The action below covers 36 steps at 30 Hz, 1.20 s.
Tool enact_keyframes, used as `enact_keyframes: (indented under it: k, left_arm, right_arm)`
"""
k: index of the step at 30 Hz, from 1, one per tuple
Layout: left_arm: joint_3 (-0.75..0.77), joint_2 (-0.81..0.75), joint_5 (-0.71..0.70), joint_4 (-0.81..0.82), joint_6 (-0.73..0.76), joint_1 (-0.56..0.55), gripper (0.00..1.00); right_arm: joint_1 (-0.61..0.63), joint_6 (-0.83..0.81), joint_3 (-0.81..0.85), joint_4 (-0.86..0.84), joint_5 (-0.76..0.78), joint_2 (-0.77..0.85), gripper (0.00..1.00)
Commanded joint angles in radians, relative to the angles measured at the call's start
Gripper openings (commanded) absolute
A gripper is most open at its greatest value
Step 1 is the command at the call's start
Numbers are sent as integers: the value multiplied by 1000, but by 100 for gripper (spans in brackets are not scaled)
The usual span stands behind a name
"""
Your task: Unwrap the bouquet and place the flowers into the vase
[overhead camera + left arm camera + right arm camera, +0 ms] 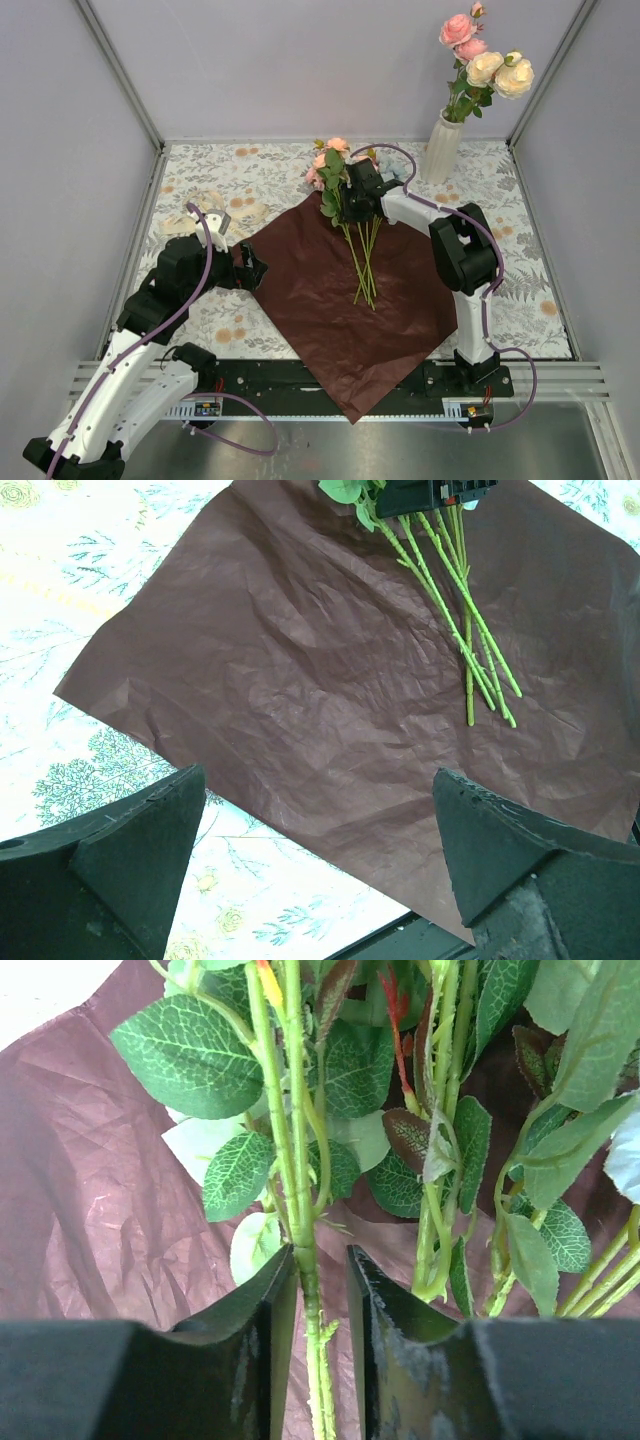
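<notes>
Right wrist view shows right fingers [250, 1340] a little apart around one green flower stem [306, 1250]; left fingers [120, 850] spread wide, holding nothing.

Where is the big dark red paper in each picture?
Top external: the paper lies flat in the middle of the table.
Left wrist: the paper fills most of the picture.
Right wrist: the paper shows on the left side.
Shared landmark: the green stems lying on it.
</notes>
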<state>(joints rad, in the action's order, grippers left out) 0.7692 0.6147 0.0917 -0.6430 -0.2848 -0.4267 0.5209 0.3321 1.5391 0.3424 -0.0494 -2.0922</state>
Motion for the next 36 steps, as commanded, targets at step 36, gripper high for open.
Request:
enact_keyframes:
  k: [36]
  left_arm:
    - [-5,-15,22,32,6,-3,99]
  right_arm:
    - [4,-304,-69,-388,164,541,0]
